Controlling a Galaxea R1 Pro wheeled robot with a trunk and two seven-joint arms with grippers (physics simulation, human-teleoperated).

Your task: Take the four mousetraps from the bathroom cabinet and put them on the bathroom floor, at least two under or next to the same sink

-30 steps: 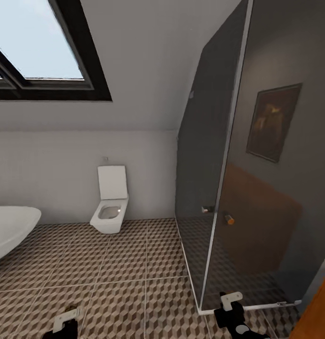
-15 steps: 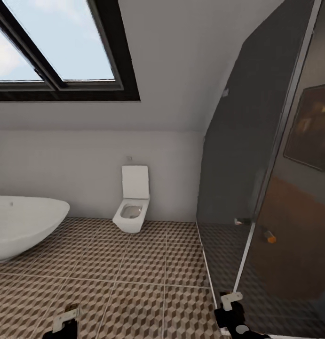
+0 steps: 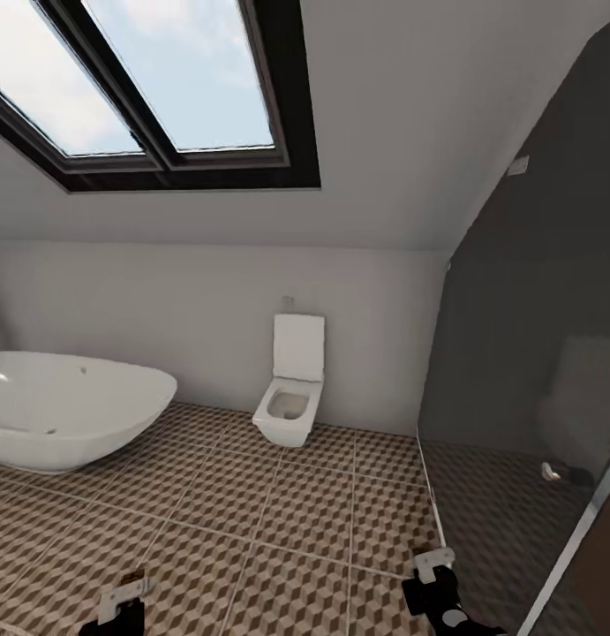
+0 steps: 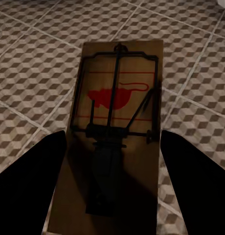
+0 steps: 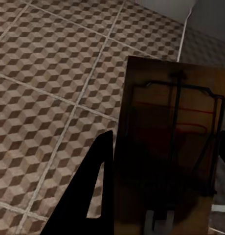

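Bathroom floor point(image 3: 278, 521), cube-patterned tile, runs out to the white bathtub point(image 3: 71, 420) beside the toilet point(image 3: 291, 393). Carrying step: each end effector, left point(image 4: 112, 161) and right point(image 5: 164, 196), grasps a mousetrap point(image 4: 115, 122) point(image 5: 173, 147) over the tiles. Next, roll up to the sink and lower both down.

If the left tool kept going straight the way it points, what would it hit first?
Probably the floor. The left tool holds a mousetrap, and beyond it lie patterned tiles; how far off is unclear.
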